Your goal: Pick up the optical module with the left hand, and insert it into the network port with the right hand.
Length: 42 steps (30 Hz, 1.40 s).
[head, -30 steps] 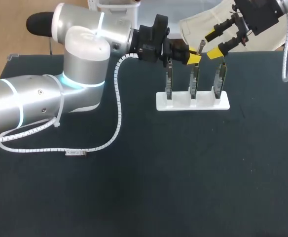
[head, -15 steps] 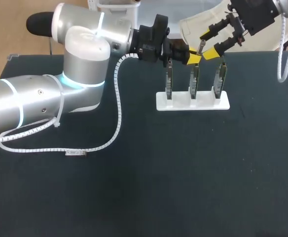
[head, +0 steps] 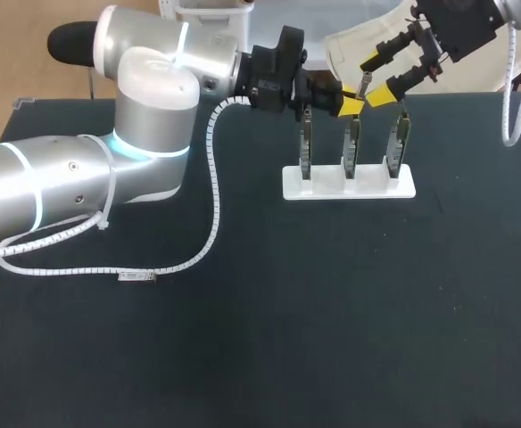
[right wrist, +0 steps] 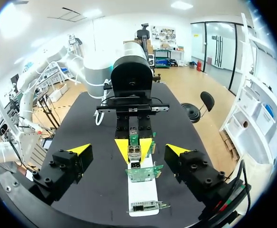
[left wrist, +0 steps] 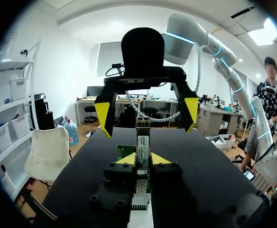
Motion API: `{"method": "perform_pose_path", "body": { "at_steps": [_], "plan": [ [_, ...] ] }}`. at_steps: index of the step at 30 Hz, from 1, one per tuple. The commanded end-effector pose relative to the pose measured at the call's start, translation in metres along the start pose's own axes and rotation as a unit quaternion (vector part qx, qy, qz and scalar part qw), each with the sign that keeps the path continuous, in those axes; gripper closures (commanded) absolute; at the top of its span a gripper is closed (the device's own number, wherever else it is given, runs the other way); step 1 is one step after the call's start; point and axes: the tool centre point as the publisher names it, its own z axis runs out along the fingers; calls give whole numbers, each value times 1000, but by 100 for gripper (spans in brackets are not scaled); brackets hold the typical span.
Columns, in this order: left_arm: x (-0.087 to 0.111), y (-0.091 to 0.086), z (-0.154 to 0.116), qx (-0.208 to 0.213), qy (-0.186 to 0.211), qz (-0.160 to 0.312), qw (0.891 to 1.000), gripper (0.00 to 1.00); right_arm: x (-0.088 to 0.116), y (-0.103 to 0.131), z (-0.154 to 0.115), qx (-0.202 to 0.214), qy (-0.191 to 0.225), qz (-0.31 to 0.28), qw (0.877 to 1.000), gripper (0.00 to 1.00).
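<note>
You cannot tell the sockets on the cards (head: 351, 147) in the white stand (head: 348, 185) (too small); above it, the left gripper (head: 350, 104) hides the optical module's (head: 365, 85) lower end.

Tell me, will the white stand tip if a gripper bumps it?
Maybe. The stand is a narrow strip, and three cards stand tall on it, so a knock up high could topple it. It looks light, so it might just slide.

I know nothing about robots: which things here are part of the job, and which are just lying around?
In the job: optical module, held in the left gripper; right gripper, open around it; three network cards upright in a white stand.
Not in the job: small label tag attached to the left arm's white cable, too small to read.
</note>
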Motion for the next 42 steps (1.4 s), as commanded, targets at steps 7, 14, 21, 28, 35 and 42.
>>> {"method": "perform_pose_path", "body": {
  "at_steps": [7,14,21,28,35,42],
  "plan": [
    [0,2,0,3,2,0,1000,100,-1,1,-1,8,-2,-2,1000,0],
    [0,2,0,3,2,0,1000,100,-4,-1,1,3,-4,-5,1000,0],
    [0,2,0,3,2,0,1000,100,-5,-2,3,1,-3,-7,1000,0],
    [0,2,0,3,2,0,1000,100,-5,-2,3,-2,-4,-8,1000,99],
    [0,2,0,3,2,0,1000,100,-5,-2,3,0,-3,-8,1000,100],
    [0,2,0,3,2,0,1000,100,-4,-2,3,0,-1,-8,1000,100]
  ]
}}
